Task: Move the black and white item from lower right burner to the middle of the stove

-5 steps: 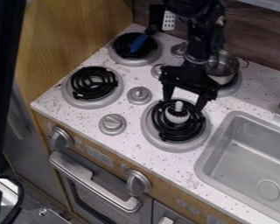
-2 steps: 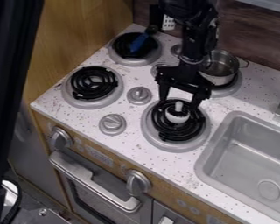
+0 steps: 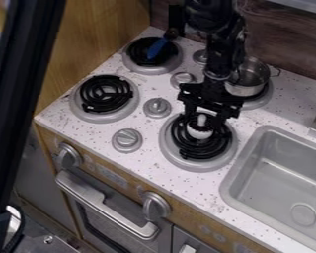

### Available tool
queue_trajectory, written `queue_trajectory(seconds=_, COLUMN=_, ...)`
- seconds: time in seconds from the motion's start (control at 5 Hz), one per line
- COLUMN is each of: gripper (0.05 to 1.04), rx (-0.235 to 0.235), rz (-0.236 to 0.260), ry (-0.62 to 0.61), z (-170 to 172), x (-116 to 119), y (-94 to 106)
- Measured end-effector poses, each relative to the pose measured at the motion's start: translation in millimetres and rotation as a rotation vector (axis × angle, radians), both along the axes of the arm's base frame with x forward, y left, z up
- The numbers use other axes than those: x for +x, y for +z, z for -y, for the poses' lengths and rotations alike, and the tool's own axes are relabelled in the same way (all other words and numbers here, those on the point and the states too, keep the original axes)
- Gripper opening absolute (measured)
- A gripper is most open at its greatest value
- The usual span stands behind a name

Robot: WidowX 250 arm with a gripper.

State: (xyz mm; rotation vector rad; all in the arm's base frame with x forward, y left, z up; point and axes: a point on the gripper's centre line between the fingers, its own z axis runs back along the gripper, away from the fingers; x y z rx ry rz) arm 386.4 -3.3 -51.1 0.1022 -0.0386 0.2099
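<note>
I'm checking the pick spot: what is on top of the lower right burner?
A small item with a pale body and knob sits on the burner's black coil. The coil beneath it is covered, and the gripper partly hides the burner's far side.

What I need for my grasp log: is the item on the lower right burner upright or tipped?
Upright: the item sits on the black coils, its narrow white stem pointing up.
</note>
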Motion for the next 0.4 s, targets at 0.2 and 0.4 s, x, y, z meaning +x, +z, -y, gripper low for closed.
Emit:
queue_trajectory(seconds=0.2, gripper=0.359, rx=-0.002, rz=-0.006, ry=-0.008, z=0.4, x=-0.5, y=0.2)
queue_trajectory(seconds=0.4, gripper=0.221, rx=-0.006, rz=-0.015, ry=-0.031, z=1.1, x=-0.1, y=1.9)
